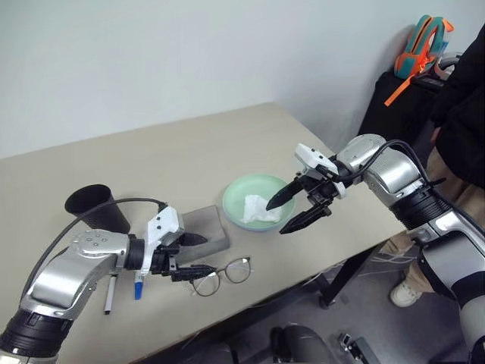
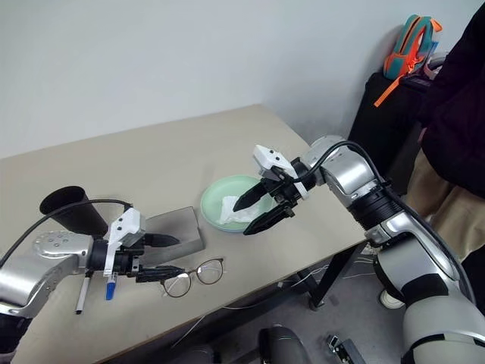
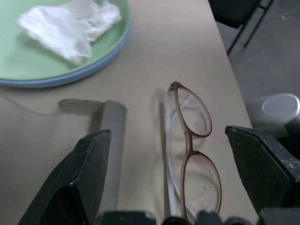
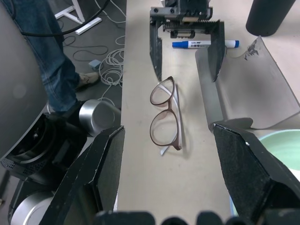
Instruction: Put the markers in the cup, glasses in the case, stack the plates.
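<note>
The left gripper, jaws apart and empty, sat low at lower centre, bracketing the glasses for pickup. The right gripper, also spread and empty, hung over the plates at centre.

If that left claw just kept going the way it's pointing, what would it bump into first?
Most likely the glasses: they lie on the table straight ahead of the left gripper, between its open jaws. The case sits just beside that line, though depth is hard to judge.
</note>
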Controlling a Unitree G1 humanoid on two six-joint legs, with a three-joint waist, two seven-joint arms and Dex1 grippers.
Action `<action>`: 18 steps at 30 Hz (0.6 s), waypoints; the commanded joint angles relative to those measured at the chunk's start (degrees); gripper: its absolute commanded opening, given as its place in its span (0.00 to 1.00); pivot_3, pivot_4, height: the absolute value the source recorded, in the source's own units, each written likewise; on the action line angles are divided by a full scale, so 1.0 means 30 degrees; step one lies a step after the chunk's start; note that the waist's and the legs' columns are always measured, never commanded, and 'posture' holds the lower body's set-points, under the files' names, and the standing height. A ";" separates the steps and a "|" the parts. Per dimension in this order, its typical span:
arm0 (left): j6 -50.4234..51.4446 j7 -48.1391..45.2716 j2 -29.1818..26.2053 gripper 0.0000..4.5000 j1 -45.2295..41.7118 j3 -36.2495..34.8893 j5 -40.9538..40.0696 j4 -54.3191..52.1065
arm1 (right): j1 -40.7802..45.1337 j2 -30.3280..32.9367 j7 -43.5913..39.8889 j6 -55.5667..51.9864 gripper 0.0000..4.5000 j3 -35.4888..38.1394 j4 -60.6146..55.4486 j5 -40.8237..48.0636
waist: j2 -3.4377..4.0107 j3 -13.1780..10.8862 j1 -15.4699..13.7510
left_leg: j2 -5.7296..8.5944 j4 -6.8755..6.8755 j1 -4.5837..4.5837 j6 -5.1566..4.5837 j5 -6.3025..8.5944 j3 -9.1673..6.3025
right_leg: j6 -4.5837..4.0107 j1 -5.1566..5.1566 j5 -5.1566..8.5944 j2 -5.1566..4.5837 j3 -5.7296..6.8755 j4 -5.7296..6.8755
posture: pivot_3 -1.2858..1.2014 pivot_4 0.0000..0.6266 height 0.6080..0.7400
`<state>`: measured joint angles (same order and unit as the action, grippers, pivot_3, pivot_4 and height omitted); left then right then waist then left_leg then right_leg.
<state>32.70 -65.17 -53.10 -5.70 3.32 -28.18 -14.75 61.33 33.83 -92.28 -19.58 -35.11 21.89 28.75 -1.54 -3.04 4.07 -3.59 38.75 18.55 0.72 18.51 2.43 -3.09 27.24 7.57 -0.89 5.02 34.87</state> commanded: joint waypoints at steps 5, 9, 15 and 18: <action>-0.0591 -0.0903 0.0485 0.92 -0.1302 0.1315 0.0934 0.0762 | 0.0483 -0.0272 -0.0075 0.0552 0.72 0.0263 0.0204 -0.0525 | 0.0000 0.0000 -0.0029 | 0.0007 0.0005 0.0005 0.0000 0.0000 -0.0004 | 0.0000 -0.0001 0.0000 0.0009 -0.0027 0.0003 | 0.52 0.00 0.99; -0.0710 -0.0908 0.1154 0.88 -0.1637 0.1875 0.1344 0.1133 | 0.0473 -0.0515 -0.0075 0.0718 0.72 0.0427 0.0480 -0.0853 | -0.0001 0.0000 -0.0035 | 0.0029 0.0013 0.0008 -0.0001 -0.0001 0.0002 | 0.0001 -0.0002 -0.0001 0.0021 -0.0096 0.0010 | 0.52 0.00 0.99; -0.0891 -0.0967 0.1730 0.50 -0.1558 0.2561 0.1908 0.1280 | 0.0415 -0.0714 -0.0075 0.0788 0.72 0.0654 0.0600 -0.1182 | 0.0000 0.0000 -0.0021 | 0.0059 0.0010 0.0004 -0.0002 0.0000 0.0019 | 0.0001 -0.0001 -0.0002 0.0034 -0.0182 0.0014 | 0.52 0.00 0.99; -0.0853 -0.1040 0.1818 0.27 -0.1501 0.2774 0.2048 0.1217 | 0.0365 -0.0807 -0.0075 0.0803 0.72 0.0777 0.0645 -0.1363 | 0.0000 0.0000 -0.0020 | 0.0087 0.0011 0.0000 -0.0003 0.0000 0.0019 | 0.0001 -0.0001 -0.0002 0.0056 -0.0261 0.0024 | 0.52 0.00 0.99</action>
<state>30.78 -67.73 -47.74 -9.61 11.71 -22.39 -10.38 61.33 31.58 -92.28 -17.95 -34.99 24.11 24.59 -1.54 -3.04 4.01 -3.30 38.79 18.55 0.70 18.50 2.48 -3.08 27.23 7.57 -0.69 4.15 34.96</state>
